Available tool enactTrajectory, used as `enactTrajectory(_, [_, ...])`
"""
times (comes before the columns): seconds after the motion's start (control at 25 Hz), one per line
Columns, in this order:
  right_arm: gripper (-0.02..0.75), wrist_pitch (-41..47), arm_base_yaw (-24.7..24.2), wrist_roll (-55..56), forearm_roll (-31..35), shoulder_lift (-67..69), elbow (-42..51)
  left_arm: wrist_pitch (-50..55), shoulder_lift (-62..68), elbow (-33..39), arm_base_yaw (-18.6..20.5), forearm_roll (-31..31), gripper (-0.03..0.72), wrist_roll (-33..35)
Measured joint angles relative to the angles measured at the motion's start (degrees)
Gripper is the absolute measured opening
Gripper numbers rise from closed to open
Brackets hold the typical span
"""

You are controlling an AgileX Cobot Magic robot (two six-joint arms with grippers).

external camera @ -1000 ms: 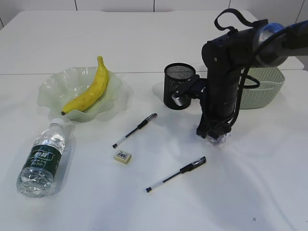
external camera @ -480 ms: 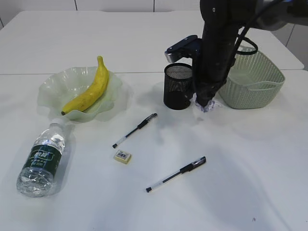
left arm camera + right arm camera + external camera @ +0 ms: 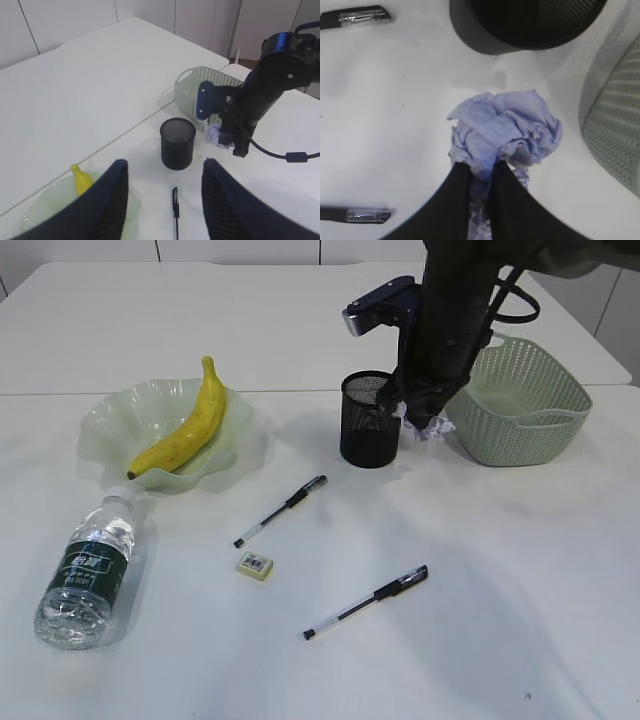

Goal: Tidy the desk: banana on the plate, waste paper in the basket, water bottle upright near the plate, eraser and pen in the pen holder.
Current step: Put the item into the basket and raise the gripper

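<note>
Fingers of the right gripper were pinched on crumpled, pale-lilac waste paper, held aloft between the black mesh pen holder and woven green basket. Left gripper blurred, half-spread, empty, tips in view.

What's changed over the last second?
The right gripper, still shut on the waste paper, lifted it off the table and carried it back past the pen holder toward the basket. The banana, bottle, eraser, both pens and the left gripper stayed put.
</note>
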Motion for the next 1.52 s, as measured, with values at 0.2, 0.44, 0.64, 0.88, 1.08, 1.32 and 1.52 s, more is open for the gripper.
enactTrajectory(0.2, [0.053, 0.22, 0.00, 1.65, -2.11, 0.00, -3.14, 0.24, 0.00, 0.00, 0.00, 0.00, 0.338, 0.00])
enactTrajectory(0.44, [0.052, 0.45, -1.90, 5.66, -2.80, 0.00, -6.23, 0.55, 0.00, 0.00, 0.00, 0.00, 0.338, -0.10])
enactTrajectory(0.64, [0.052, -2.85, -5.99, 10.09, -3.01, 0.00, -8.57, 0.69, 0.00, 0.00, 0.00, 0.00, 0.338, -0.46])
enactTrajectory(0.88, [0.052, -6.68, -10.74, 12.60, -3.21, 0.00, -10.18, 0.69, 0.00, 0.00, 0.00, 0.00, 0.338, -0.59])
enactTrajectory(1.08, [0.052, -9.83, -14.14, 13.72, -3.21, 0.05, -10.18, 0.69, 0.00, 0.00, 0.00, 0.00, 0.338, -0.72])
enactTrajectory(1.32, [0.052, -12.44, -16.67, 14.94, -2.97, 2.04, -10.20, 0.69, -0.04, 0.00, 0.00, 0.00, 0.338, -0.81])
enactTrajectory(1.52, [0.052, -13.29, -16.96, 15.17, -2.05, 4.52, -10.20, 0.77, -0.25, 0.00, 0.00, 0.00, 0.338, -1.03])
